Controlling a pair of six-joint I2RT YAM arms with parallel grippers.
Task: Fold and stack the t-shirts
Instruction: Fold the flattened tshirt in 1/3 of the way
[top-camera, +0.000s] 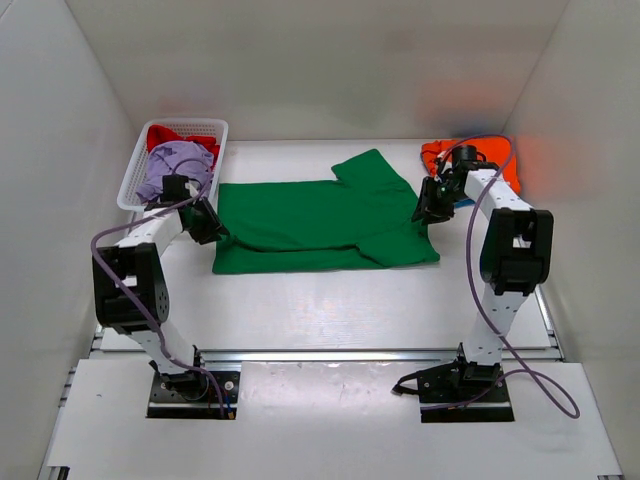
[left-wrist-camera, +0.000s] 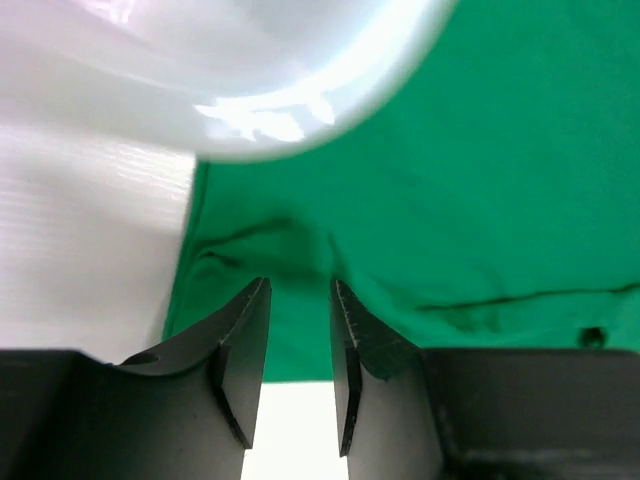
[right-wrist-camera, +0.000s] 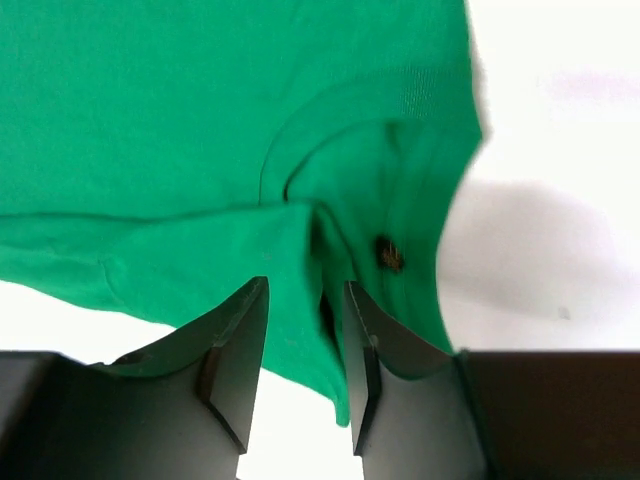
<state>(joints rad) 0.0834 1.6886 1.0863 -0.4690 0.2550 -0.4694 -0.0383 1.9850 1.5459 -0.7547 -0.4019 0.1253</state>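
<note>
The bright green t-shirt (top-camera: 320, 225) lies flat mid-table, folded lengthwise, one sleeve pointing to the back right. My left gripper (top-camera: 208, 225) sits low at its left edge. In the left wrist view that gripper (left-wrist-camera: 300, 285) is open, the green cloth (left-wrist-camera: 480, 200) lying just past its tips and bare table showing in the gap. My right gripper (top-camera: 430, 205) is at the shirt's right edge by the collar. In the right wrist view it (right-wrist-camera: 306, 285) is open, with a loose fold of green cloth (right-wrist-camera: 150, 120) lying below its fingers, not pinched.
A white mesh basket (top-camera: 135, 175) stands at the back left, holding a red t-shirt (top-camera: 170, 135) and a lavender one (top-camera: 170, 170). An orange t-shirt (top-camera: 440, 152) lies at the back right, just behind my right arm. White walls enclose the table on three sides.
</note>
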